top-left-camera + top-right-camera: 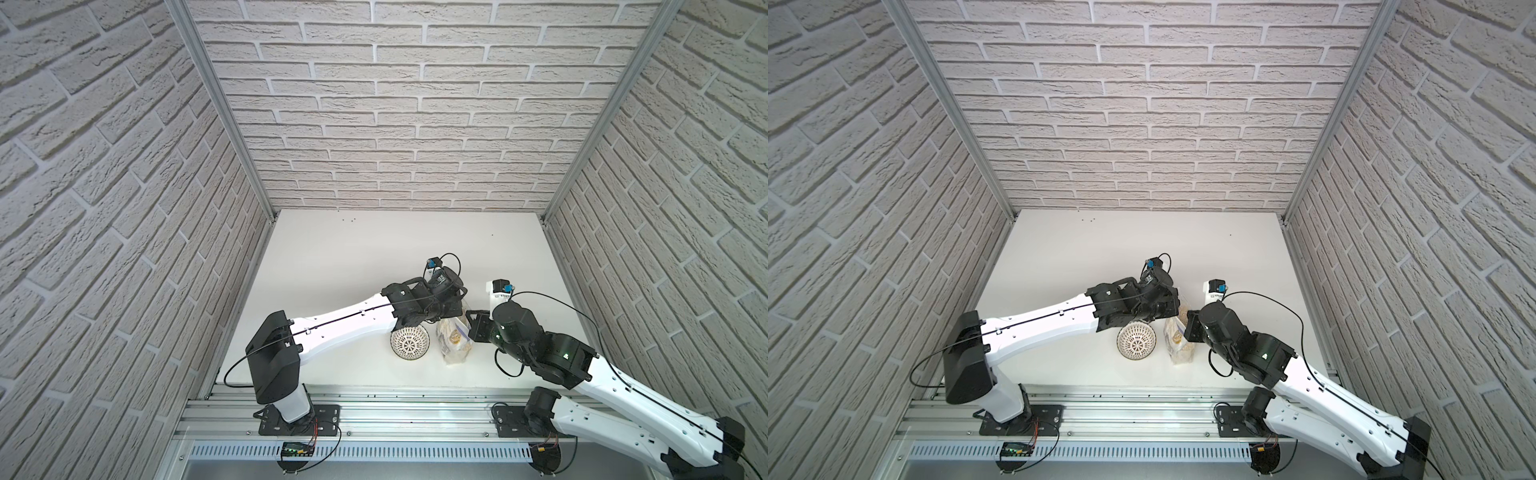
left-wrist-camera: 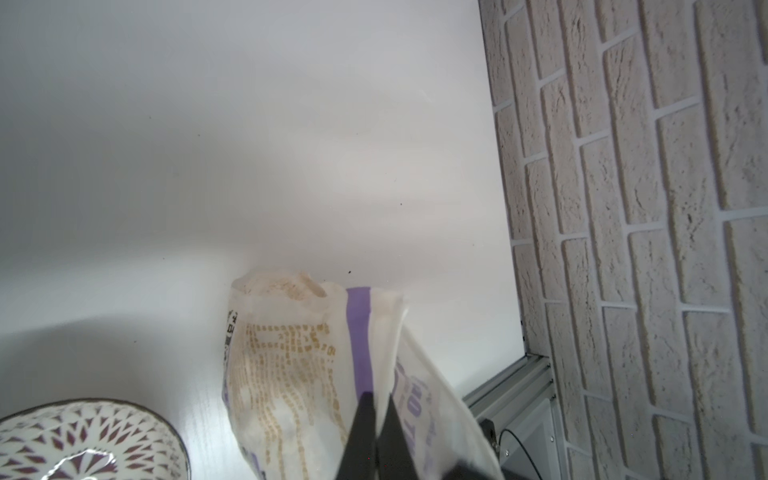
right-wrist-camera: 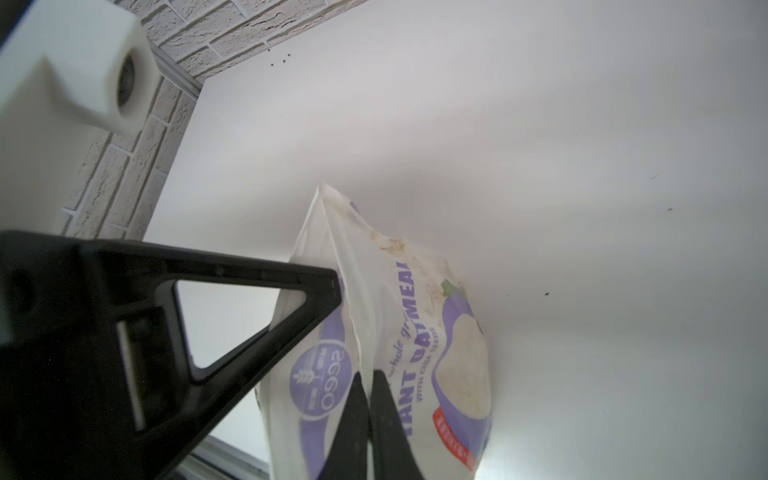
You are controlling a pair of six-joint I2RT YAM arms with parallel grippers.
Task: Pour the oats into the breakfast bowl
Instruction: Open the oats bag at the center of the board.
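The oats pouch (image 1: 453, 338) stands upright on the white table, just right of the breakfast bowl (image 1: 409, 341), a small white bowl with a dark lattice pattern. Both top views show the two side by side. Pale flakes show through the clear film (image 2: 291, 357). My left gripper (image 2: 377, 399) is shut on a fold of the pouch's upper edge. My right gripper (image 3: 369, 382) is shut on the pouch (image 3: 415, 332) from the opposite side, by the purple label. The bowl's rim (image 2: 124, 405) lies beside the pouch and holds no oats.
Brick-pattern walls close in the table (image 1: 353, 257) at the back and on both sides. An aluminium rail (image 1: 395, 411) with both arm bases runs along the front edge. A metal corner post (image 2: 511, 382) stands well away from the pouch. A finger of the left gripper (image 3: 249, 316) crosses the right wrist view.
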